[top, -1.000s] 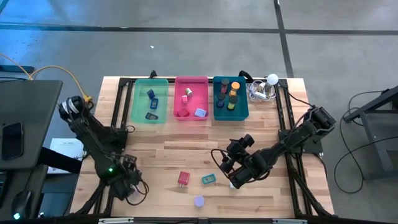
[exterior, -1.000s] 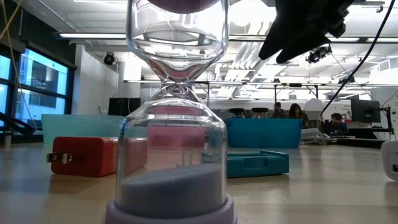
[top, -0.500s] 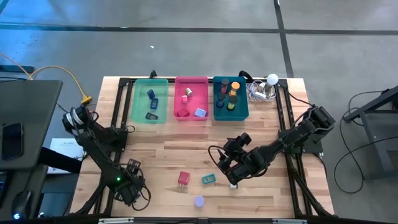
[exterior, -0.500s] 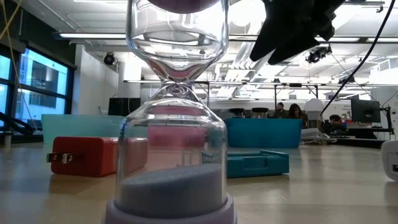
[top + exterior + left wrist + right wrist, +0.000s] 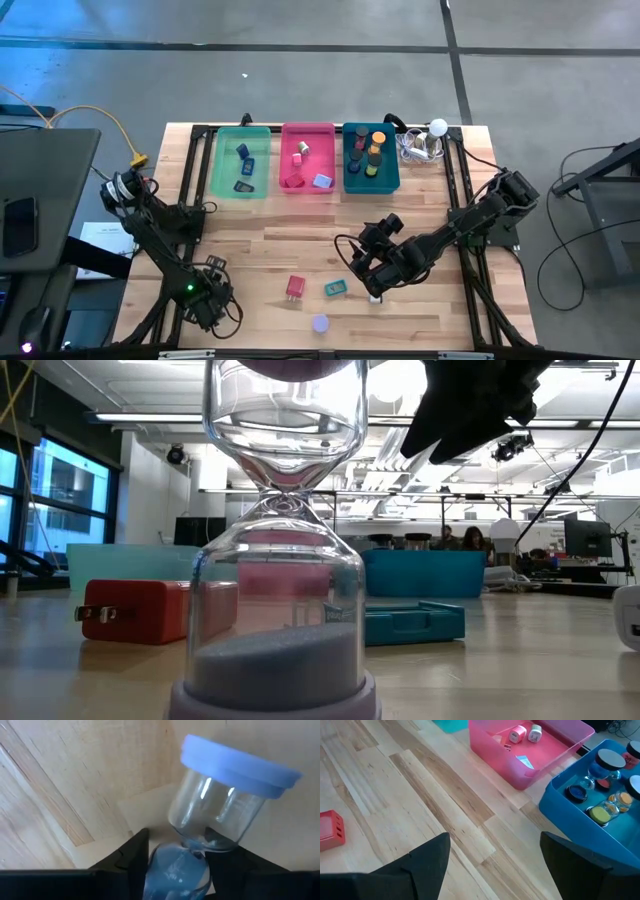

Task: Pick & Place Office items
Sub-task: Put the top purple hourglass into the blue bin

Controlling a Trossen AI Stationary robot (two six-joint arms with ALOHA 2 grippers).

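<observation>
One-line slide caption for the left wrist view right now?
Left claw straddles the neck of a blue-capped glass hourglass on the wooden table.

A: Trays, top centre of high view?
B: Green tray point(image 5: 241, 162), pink tray point(image 5: 307, 158), teal tray point(image 5: 371, 157).
A: Lower centre?
B: Red charger point(image 5: 295, 288), teal block point(image 5: 335, 289), lavender-capped hourglass point(image 5: 319, 323). Pale wood table point(image 5: 300, 240).

You have a red plug block point(image 5: 294, 288), a teal block point(image 5: 335, 288) and a lavender-capped hourglass point(image 5: 319, 323) standing upright, loose at lower centre of the high view; other pieces fill the upper trays.
</observation>
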